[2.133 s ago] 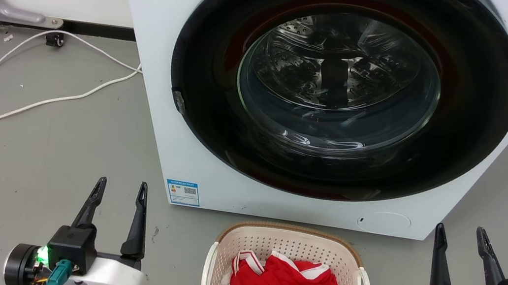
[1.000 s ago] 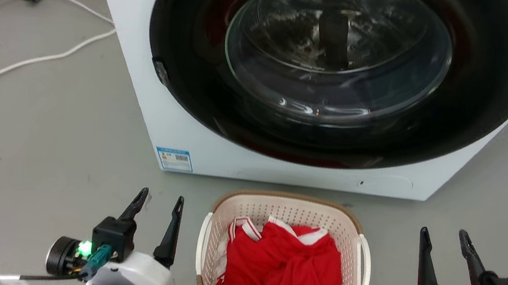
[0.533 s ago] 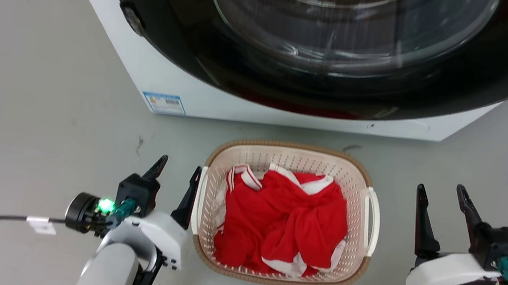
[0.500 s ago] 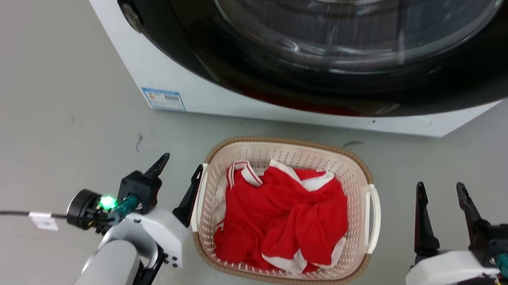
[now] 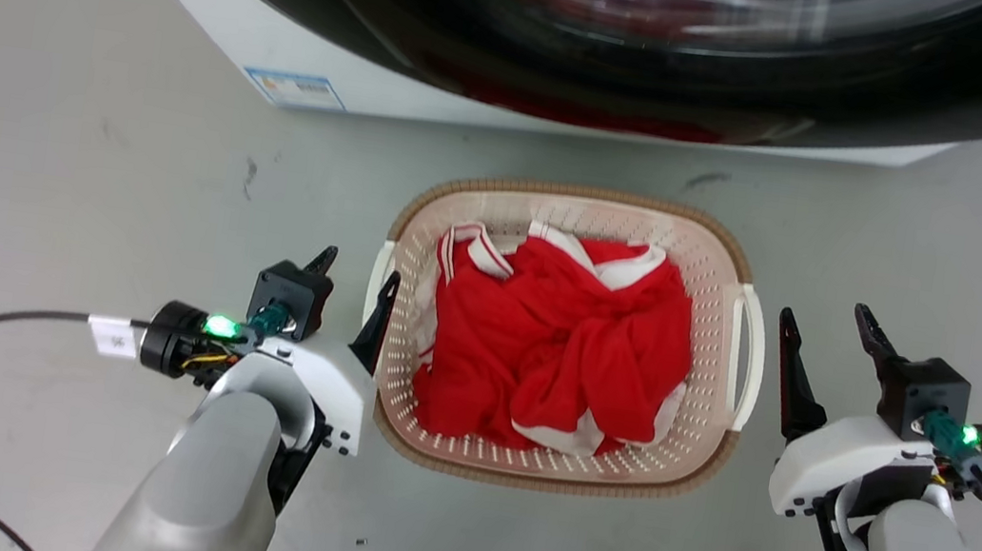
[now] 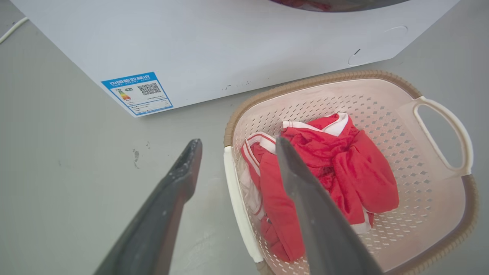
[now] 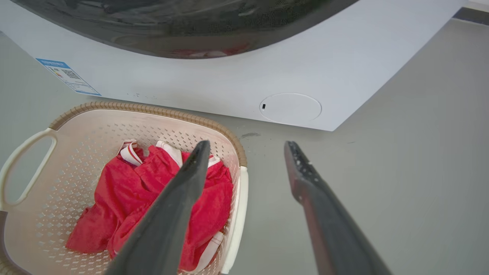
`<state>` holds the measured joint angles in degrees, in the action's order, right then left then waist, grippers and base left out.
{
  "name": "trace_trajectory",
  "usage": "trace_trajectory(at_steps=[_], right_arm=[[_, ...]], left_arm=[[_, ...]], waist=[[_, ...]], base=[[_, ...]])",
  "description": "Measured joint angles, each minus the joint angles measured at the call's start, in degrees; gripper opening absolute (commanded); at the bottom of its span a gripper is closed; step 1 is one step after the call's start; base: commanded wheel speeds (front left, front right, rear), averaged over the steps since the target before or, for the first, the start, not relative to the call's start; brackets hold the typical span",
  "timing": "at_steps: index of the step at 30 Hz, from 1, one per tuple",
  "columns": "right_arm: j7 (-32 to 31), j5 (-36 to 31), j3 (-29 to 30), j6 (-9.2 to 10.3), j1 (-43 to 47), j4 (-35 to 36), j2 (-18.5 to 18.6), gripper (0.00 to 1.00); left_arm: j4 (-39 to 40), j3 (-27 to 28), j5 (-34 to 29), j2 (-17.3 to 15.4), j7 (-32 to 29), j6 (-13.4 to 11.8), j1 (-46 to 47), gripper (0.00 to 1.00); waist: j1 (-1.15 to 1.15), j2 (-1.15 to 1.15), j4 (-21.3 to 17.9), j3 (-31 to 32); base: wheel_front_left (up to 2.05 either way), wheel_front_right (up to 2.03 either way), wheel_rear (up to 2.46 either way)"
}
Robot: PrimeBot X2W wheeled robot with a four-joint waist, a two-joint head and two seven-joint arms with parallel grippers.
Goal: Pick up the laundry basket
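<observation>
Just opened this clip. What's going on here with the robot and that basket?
A two-armed robot is lining up to lift the laundry basket, which sits on the floor in front of the washing machine with a red garment inside. Both claws are open and hold nothing. The left claw is close against the left handle. The right claw stands just outside the right handle, not touching it.

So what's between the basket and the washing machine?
A strip of bare grey floor with a dark scuff mark lies between the laundry basket and the washing machine, as the head view shows.
</observation>
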<state>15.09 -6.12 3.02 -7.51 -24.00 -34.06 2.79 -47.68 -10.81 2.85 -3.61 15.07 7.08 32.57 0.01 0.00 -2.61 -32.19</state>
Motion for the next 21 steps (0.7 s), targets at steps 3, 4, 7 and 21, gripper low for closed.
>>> trace_trajectory(at_steps=[3, 4, 7, 21], right_arm=[[0.0, -0.4, -0.11, 0.0, -1.51, -2.4, 0.01, 1.0], [0.0, -0.45, -0.18, 0.0, -2.09, -3.01, 0.0, 1.0], [0.0, -0.59, -0.12, 0.0, -3.42, -4.69, 0.01, 1.0], [0.0, 0.62, -1.63, 0.0, -7.12, -13.66, 0.01, 1.0]], left_arm=[[-2.58, -0.42, 0.07, 0.02, 0.0, 0.09, 1.55, 1.0], [-3.22, -0.52, 0.11, 0.03, 0.0, 0.14, 2.01, 1.0], [-4.86, -0.71, 0.44, 0.04, 0.0, 0.22, 3.39, 1.0], [-9.15, -1.8, 1.53, 0.15, 0.0, 0.25, 7.16, 1.0]], waist=[[0.0, 0.0, -0.13, -1.82], [0.0, 0.0, -0.17, -2.38], [0.0, 0.0, -0.24, -3.97], [0.0, 0.0, 0.08, -9.72]], base=[[0.0, 0.0, 0.0], [0.0, 0.0, 0.0], [0.0, 0.0, 0.0], [0.0, 0.0, 0.0]])
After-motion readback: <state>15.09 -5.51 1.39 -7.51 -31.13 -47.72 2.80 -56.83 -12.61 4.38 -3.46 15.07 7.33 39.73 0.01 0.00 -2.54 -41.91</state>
